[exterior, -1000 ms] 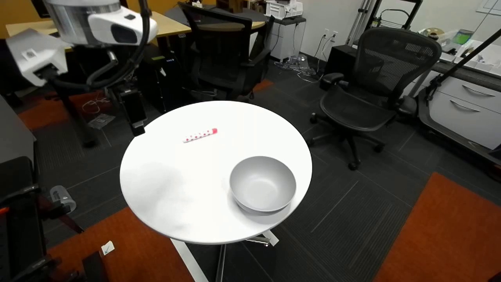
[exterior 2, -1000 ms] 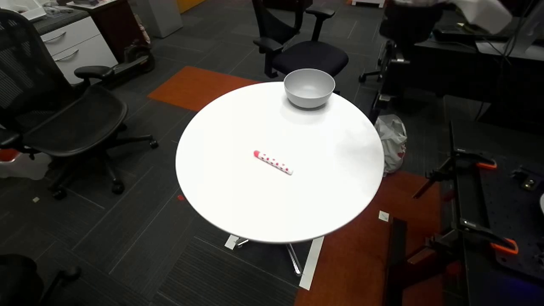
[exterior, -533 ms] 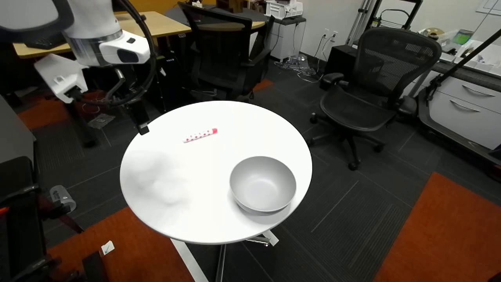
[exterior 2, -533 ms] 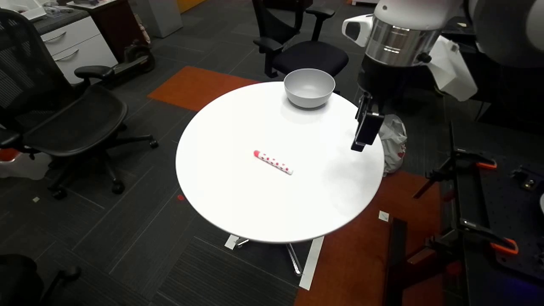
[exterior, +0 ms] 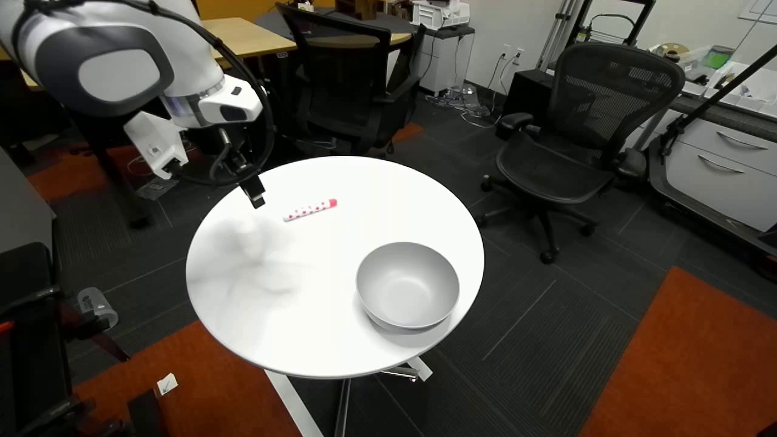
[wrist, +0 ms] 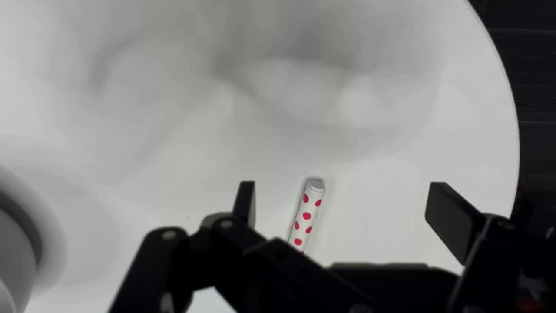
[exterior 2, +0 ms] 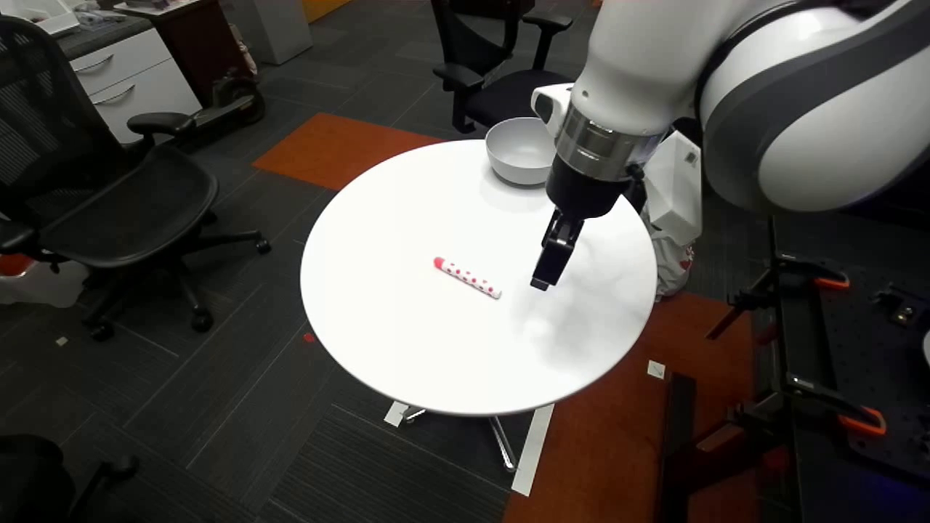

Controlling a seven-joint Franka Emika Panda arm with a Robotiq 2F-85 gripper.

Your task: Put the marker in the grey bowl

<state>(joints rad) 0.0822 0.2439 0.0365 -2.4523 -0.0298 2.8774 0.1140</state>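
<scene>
Apparently the marker [exterior: 310, 210] lies white end toward the fingers [wrist: 449, 219].

The white marker [exterior 2: 468, 278] is dotted and tipped in pinkish red; the bowl [exterior: 408, 288] is coloured plain grey, the counter [exterior: 322, 261] white, the hand [wrist: 341, 206] black, the carpet [exterior: 546, 331] dark grey and orange.

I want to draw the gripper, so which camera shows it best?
The wrist view: the gripper looks biggest there, with both fingers spread open and a gap between. Both exterior views show it smaller, more side-on, without a clear gap.
</scene>
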